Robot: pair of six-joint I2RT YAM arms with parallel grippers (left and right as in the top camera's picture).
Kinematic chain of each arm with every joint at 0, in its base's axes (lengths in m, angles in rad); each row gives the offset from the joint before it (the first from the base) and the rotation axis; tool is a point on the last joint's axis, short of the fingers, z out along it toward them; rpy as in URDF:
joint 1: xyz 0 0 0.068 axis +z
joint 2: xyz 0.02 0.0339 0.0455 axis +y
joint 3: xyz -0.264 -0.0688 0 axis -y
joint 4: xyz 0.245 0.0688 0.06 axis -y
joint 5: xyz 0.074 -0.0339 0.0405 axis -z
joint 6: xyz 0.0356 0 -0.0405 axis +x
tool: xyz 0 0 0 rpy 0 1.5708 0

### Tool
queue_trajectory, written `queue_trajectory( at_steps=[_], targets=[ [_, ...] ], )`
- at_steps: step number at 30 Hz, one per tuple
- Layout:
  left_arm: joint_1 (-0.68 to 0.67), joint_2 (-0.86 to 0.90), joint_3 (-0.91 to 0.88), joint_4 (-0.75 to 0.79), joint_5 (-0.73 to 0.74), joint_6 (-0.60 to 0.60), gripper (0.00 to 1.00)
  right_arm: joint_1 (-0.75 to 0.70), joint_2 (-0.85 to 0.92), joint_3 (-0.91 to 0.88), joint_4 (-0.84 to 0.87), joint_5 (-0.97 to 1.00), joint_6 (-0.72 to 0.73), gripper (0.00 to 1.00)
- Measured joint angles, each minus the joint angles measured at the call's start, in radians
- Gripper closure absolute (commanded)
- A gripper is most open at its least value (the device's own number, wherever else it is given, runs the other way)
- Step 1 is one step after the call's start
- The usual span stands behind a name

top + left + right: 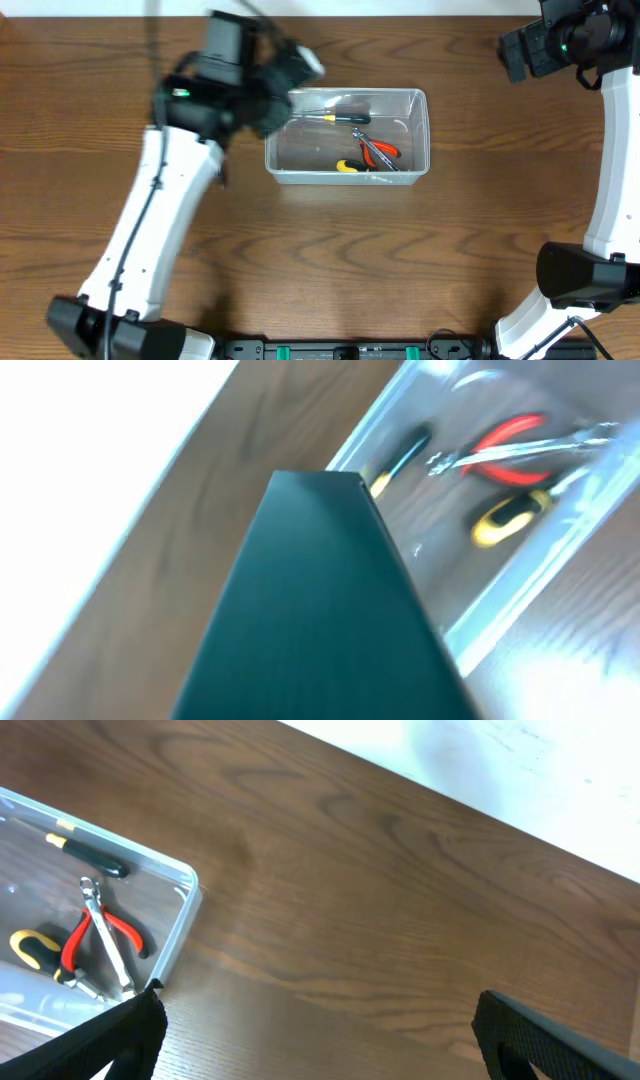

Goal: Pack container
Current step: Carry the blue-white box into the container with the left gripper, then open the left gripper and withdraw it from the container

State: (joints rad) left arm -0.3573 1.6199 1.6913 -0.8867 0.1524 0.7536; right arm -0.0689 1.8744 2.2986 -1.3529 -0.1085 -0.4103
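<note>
A wooden table (300, 260) is seen from above, with two white and black robot arms reaching in from the near edge.

The container (346, 176), a clear plastic tub with rounded corners, sits flat on the table a little towards the far side, roughly midway between the two arms. Its open top faces up. Its long axis runs left to right, in line with the far edge of the table, and its short sides face the two arms.

Inside lie four hand tools: a screwdriver (340, 116) with a black and yellow handle along the far wall, red-handled pliers (378, 150) near the middle, a silver wrench across them, and a yellow and black handled tool (350, 166) against the near wall.

The left gripper (285, 95) hovers at the tub's far left corner, blurred. In the left wrist view a dark teal object held by the gripper fills the centre, tip just beside the tub's corner. Its jaws are nearly closed, with the object between them.

The right gripper (335, 1040) hangs well apart from the tub, to its right, over bare wood. Its jaws are spread wide and hold nothing.
</note>
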Motion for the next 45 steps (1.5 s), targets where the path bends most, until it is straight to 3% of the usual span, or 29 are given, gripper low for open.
queue_trajectory(
  at_steps=[8, 15, 26, 28, 31, 34, 45],
  targets=[
    [-0.138, 0.197, 0.0, 0.09, 0.002, 0.132, 0.94, 0.0, 0.0, 0.0, -0.001, 0.0, 0.002, 0.01],
    [-0.145, 0.395, 0.0, 0.095, -0.002, 0.15, 0.94, 0.0, 0.0, 0.0, -0.005, 0.0, 0.002, 0.01],
    [-0.145, 0.483, 0.0, 0.096, -0.001, 0.162, 0.94, 0.0, 0.0, 0.0, -0.005, 0.0, 0.002, 0.01],
    [-0.145, 0.492, 0.0, 0.096, -0.002, 0.163, 0.83, 0.0, 0.0, 0.0, -0.005, 0.0, 0.002, 0.01],
    [-0.145, 0.499, 0.0, 0.097, -0.001, 0.171, 0.5, 0.0, 0.0, 0.0, -0.005, 0.0, 0.002, 0.01],
    [-0.145, 0.499, 0.0, 0.099, -0.002, 0.168, 0.35, 0.0, 0.0, 0.0, -0.005, 0.0, 0.002, 0.01],
    [-0.145, 0.496, 0.0, 0.099, -0.002, 0.164, 0.3, 0.0, 0.0, 0.0, -0.005, 0.0, 0.002, 0.01]
  ],
)
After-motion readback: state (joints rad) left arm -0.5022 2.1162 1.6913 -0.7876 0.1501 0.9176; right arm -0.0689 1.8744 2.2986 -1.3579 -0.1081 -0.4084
